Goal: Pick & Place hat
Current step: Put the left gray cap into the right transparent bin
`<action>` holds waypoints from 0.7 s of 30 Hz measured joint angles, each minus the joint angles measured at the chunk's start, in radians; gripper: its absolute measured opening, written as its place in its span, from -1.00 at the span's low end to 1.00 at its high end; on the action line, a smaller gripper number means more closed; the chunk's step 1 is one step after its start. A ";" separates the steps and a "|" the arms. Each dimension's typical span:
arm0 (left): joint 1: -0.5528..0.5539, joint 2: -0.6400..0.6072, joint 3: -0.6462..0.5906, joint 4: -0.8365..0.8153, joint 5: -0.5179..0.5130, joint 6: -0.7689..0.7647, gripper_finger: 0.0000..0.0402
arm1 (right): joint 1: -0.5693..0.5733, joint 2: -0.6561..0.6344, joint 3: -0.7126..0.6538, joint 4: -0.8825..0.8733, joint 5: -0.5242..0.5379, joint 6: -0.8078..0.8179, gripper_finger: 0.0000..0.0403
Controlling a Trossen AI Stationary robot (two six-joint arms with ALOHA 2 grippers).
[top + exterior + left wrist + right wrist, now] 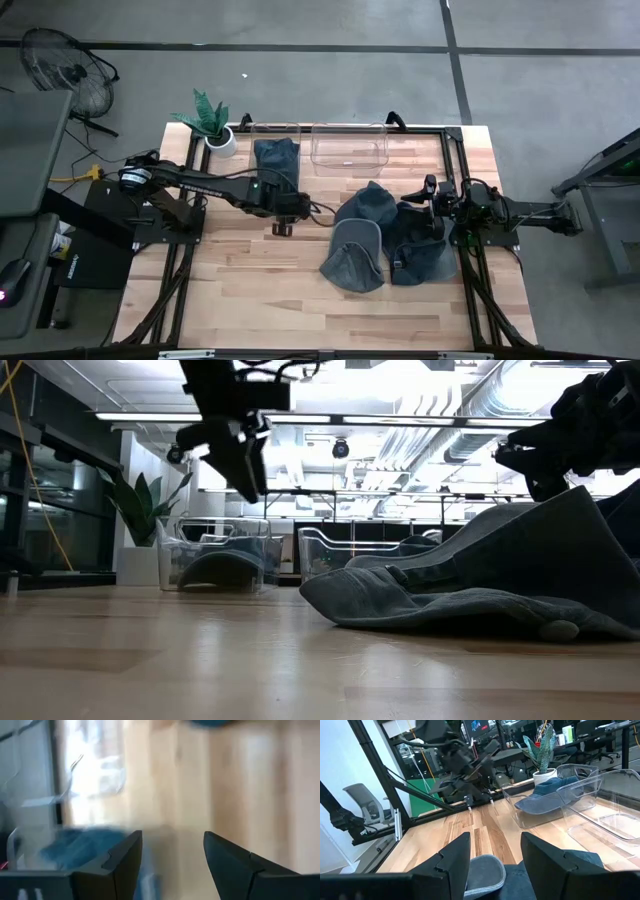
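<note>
Hats number at least four here, all blue denim: one lies inside the left clear bin (276, 148), beside the potted plant (212, 122), and at least three more lie in a heap on the bare wood near the front of the second, empty bin (349, 146). Of that heap, the nearer cap (358, 250) lies brim up, and the other hats are bunched just behind it and to its right, under the right arm. The left gripper (283, 222) hangs above the table just in front of the filled bin, fingers (122, 865) apart and holding nothing, so one placement looks finished and the next pick is in hand. The right gripper (437, 205) waits over the heap's far edge, its fingers (455, 855) also apart and empty. Judging from this, the next move calls for the left arm to swing toward the heap, come down on the nearer cap's brim or crown, close and carry it to a bin. Bins number two, arms two.
</note>
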 joint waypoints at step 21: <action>-0.016 -0.001 -0.249 0.654 0.431 -0.356 0.03 | 0.000 0.000 0.000 0.000 0.000 0.000 -0.16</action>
